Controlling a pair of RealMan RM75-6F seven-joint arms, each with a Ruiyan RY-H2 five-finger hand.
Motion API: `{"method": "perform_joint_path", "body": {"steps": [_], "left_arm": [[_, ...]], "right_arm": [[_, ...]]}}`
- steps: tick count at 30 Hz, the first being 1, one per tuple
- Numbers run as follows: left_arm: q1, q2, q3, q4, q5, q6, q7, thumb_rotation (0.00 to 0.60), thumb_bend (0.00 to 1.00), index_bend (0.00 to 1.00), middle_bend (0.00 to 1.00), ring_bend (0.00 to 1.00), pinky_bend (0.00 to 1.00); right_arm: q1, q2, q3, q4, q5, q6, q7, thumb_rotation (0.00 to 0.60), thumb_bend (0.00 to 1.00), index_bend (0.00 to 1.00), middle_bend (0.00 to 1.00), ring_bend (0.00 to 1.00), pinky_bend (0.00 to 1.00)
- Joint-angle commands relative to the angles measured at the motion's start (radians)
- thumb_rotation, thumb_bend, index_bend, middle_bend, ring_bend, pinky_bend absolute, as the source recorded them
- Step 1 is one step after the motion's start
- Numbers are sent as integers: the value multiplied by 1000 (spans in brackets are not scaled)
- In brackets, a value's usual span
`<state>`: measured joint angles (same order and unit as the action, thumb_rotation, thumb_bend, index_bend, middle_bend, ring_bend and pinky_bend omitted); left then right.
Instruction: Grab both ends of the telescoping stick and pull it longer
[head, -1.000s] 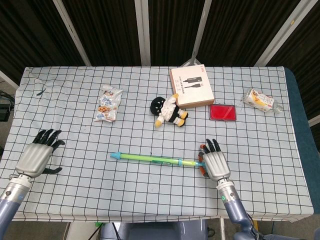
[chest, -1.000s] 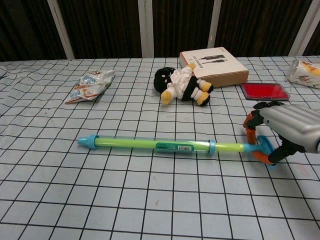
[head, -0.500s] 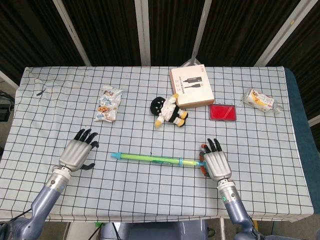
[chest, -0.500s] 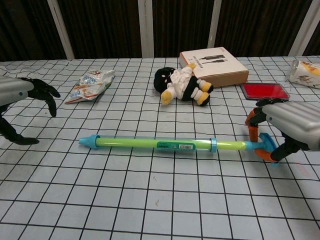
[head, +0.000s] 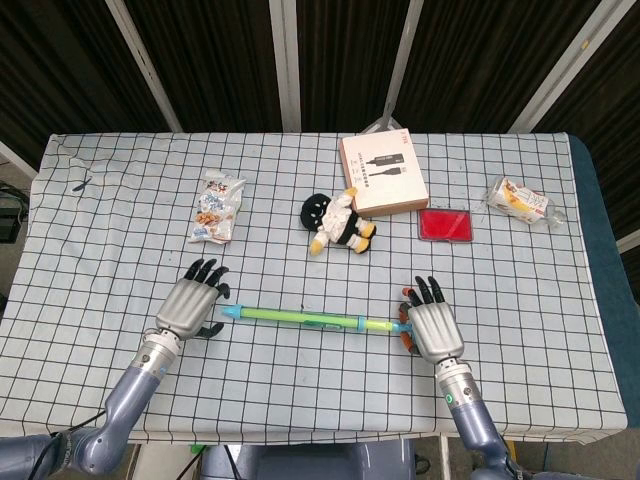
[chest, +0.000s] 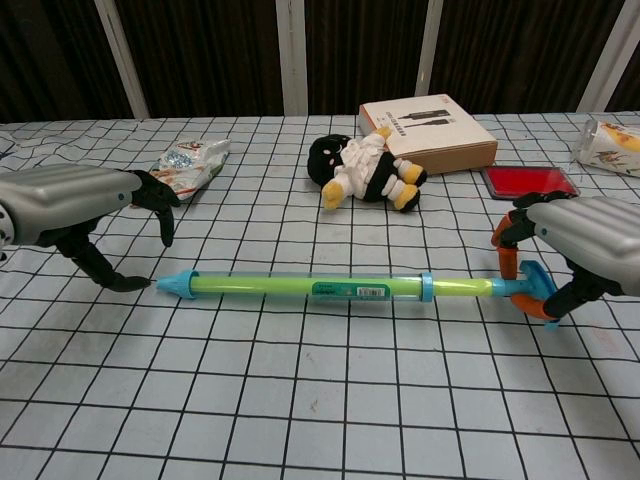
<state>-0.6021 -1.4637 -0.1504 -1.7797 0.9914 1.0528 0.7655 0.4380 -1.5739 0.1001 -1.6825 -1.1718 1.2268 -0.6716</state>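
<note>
A long translucent green telescoping stick with a blue pointed tip and a blue handle (chest: 340, 289) is laid flat on the grid-patterned white tablecloth (head: 520, 290), lengthwise across its near-centre portion, tip to the left and handle to the right.

The right hand (chest: 575, 250) is placed at the handle end; its fingers (chest: 508, 238) and thumb are curled around the blue handle, which is held.

The left hand (chest: 95, 205) is positioned just beside the blue tip, palm down. Its fingers are spread and arched, the thumb is lowered toward the cloth close to the tip, and nothing is held.

Further back on the table the following are recorded: a crinkled snack packet with printed wrapper (head: 217, 206) at left; a black-and-white plush doll with yellow feet (head: 338, 222) at centre, lying on its side; a flat tan cardboard box with white printed lid (head: 384, 175) just behind the doll; a flat red rectangular case (head: 445, 224) beside the box; a clear-wrapped food packet (head: 520, 199) near the right edge.
</note>
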Motion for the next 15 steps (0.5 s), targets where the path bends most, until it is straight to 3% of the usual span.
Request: {"method": "perform_joint_path", "body": {"steps": [1, 15], "left_arm": [[-26, -35, -5, 18, -37, 11, 31, 600, 370, 394, 109, 0, 0], [-83, -143, 16, 77, -104, 34, 55, 600, 370, 399, 110, 0, 0]], "right_arm": [[0, 1, -2, 0, 1, 0, -1, 600, 466, 689, 246, 0, 0], [5, 8, -9, -5, -5, 2, 1, 600, 473, 692, 246, 0, 0]]}}
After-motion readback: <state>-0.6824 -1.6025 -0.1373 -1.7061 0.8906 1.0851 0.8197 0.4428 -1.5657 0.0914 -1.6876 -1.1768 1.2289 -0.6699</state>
